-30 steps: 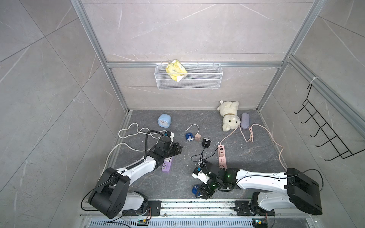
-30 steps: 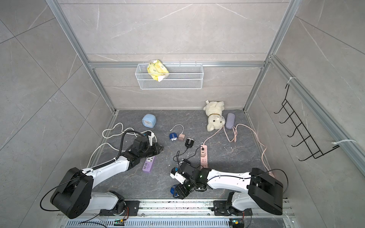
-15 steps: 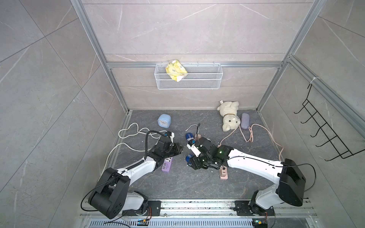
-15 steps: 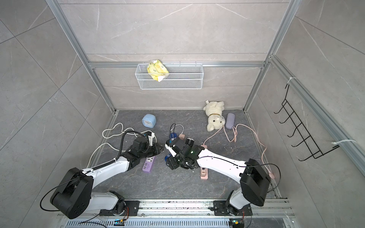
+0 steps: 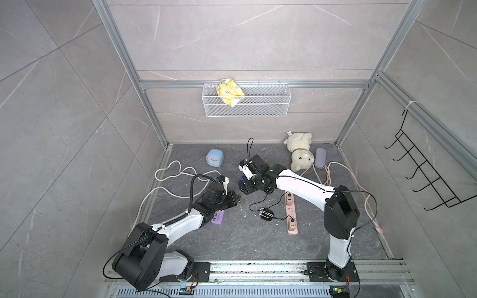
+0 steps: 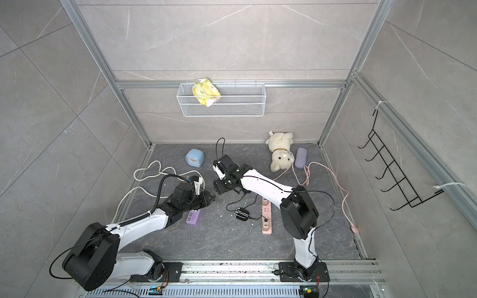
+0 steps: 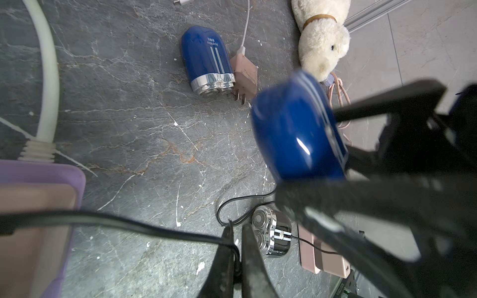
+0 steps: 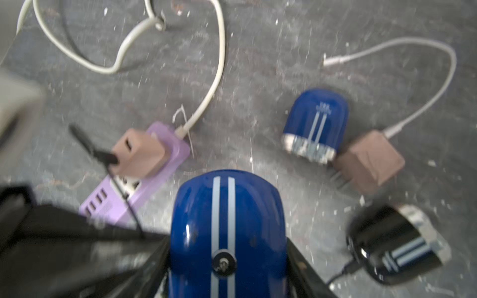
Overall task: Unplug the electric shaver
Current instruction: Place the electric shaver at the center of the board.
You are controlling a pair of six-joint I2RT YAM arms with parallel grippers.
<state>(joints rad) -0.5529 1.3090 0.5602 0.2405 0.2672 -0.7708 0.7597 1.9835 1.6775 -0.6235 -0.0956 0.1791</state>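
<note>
My right gripper (image 8: 227, 247) is shut on a blue electric shaver (image 8: 227, 206) with two pale stripes, held above the floor at mid-table (image 5: 240, 182). Just in front of it, my left gripper (image 7: 237, 232) is shut on a thin black cable (image 7: 116, 222). That cable runs back to a brown adapter (image 8: 139, 152) plugged into the purple power strip (image 8: 134, 185). In the left wrist view the held blue shaver (image 7: 296, 129) hangs apart from my fingertips, and no cable shows in its near end. In both top views the two grippers nearly meet (image 5: 238, 198) (image 6: 218, 189).
A second blue shaver (image 7: 206, 59) lies beside a loose brown adapter (image 7: 244, 72). A black shaver (image 5: 265, 214) is wired to the pink power strip (image 5: 291, 219). A teddy (image 5: 300, 152), blue clock (image 5: 214, 158) and white cable loops (image 5: 167, 175) lie at the back.
The right arm has swung from the table's front to the middle and further back, carrying the blue shaver. The pink strip and black shaver have stayed where they were. The left arm has stayed put.
</note>
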